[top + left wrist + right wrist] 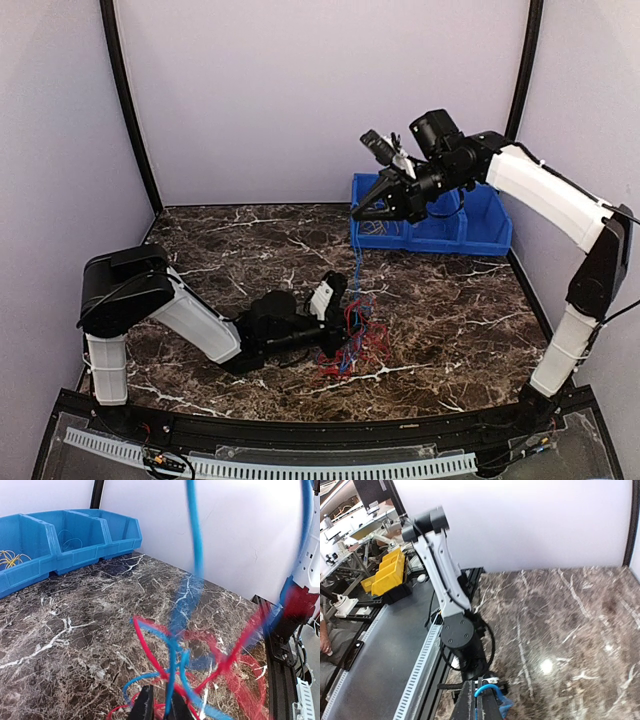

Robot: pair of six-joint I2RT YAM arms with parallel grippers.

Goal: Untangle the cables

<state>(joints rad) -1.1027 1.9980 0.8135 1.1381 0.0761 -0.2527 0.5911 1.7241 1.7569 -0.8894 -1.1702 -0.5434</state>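
Note:
The cables point(358, 338) lie as a red and blue tangle on the marble table point(250, 250), right of centre. I see no yellow wire in the tangle. My left gripper point(335, 330) is low at the tangle's left edge. In the left wrist view it point(162, 707) is closing on red and blue strands point(172, 655). My right gripper point(357, 214) is raised above the tangle and shut on a blue cable point(357, 262) that runs taut down into it. In the right wrist view the blue loop point(487, 687) sticks out of the shut gripper point(481, 705).
A row of blue bins point(470, 222) stands at the back right, right behind my right gripper. In the left wrist view the bins point(60, 540) hold yellow wires point(10, 557) and a blue wire point(70, 542). Black frame posts stand at the table's corners.

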